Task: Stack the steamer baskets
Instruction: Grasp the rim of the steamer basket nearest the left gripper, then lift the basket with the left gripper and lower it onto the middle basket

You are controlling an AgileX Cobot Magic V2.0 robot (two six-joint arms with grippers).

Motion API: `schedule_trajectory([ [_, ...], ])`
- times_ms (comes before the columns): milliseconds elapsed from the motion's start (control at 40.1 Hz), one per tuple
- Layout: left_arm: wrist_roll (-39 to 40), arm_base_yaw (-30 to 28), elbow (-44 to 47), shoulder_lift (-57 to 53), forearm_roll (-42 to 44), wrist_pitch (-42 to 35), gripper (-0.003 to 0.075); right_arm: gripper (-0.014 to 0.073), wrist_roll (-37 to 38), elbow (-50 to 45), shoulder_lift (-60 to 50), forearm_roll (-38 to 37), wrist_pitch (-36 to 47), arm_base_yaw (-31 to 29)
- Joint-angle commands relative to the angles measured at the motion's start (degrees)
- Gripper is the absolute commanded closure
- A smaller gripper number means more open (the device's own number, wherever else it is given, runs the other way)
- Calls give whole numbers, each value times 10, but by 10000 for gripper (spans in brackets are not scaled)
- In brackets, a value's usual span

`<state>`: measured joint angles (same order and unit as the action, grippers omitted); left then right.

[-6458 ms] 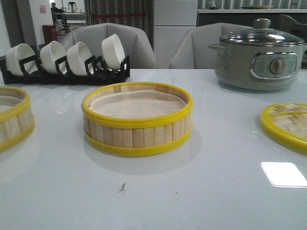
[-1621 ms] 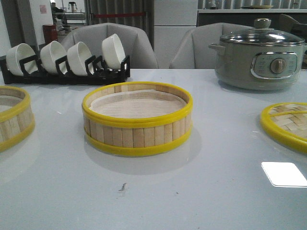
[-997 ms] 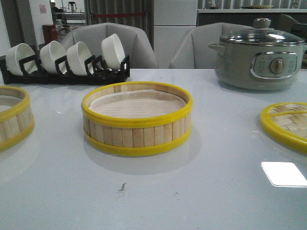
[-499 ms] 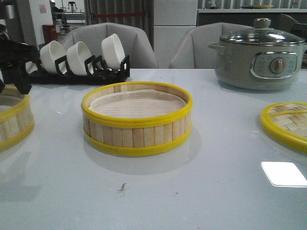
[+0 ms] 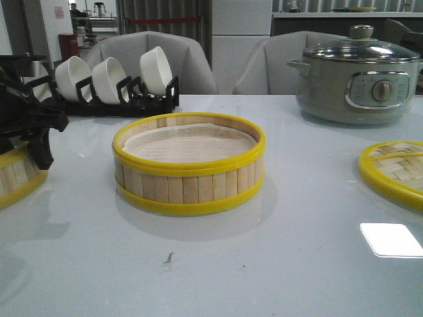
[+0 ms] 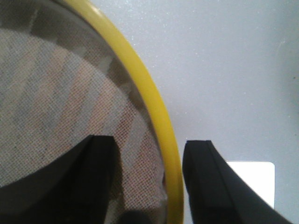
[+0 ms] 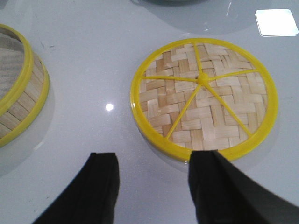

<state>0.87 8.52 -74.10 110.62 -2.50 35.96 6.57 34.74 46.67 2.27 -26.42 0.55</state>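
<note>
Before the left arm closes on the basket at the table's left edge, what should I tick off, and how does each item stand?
1. Left tool straddles the left steamer basket rim, one finger inside, one outside: ok.
2. Left tool open: ok.
3. Finger depth below the rim: ok.
4. Centre steamer basket top unobstructed, liner inside: ok.
5. Right tool open, apart from the woven lid: ok.
6. Lid flat on the table: ok.

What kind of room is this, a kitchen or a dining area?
Probably a dining or kitchen-style setup, perhaps staged indoors: a pale table holds bamboo steamer baskets, an electric pot and a rack of white bowls, with grey chairs behind.
</note>
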Motion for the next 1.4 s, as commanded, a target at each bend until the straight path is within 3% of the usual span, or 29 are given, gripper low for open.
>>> schedule_trajectory([
  [0, 0, 4, -13, -18, -6, -15, 345, 138, -1, 22, -1, -7, 50, 0],
  [75, 0, 4, -15, -18, -6, -15, 404, 138, -1, 22, -1, -7, 50, 0],
  [224, 0, 4, -32, -18, -6, 9, 648, 138, -1, 22, -1, -7, 50, 0],
  [299, 0, 4, -50, -18, -13, 29, 617, 138, -1, 22, -1, -7, 50, 0],
  [524, 0, 30, -142, -19, -29, 99, 635, 138, -1, 22, -1, -7, 50, 0],
  [848, 0, 169, -298, -19, -29, 136, 635, 138, -1, 22, -1, -7, 59, 0],
  [1122, 0, 285, -324, -17, -29, 114, 634, 138, -1, 22, -1, -7, 65, 0],
  [1371, 0, 337, -324, 5, -23, 113, 634, 138, -1, 22, -1, -7, 65, 0],
])
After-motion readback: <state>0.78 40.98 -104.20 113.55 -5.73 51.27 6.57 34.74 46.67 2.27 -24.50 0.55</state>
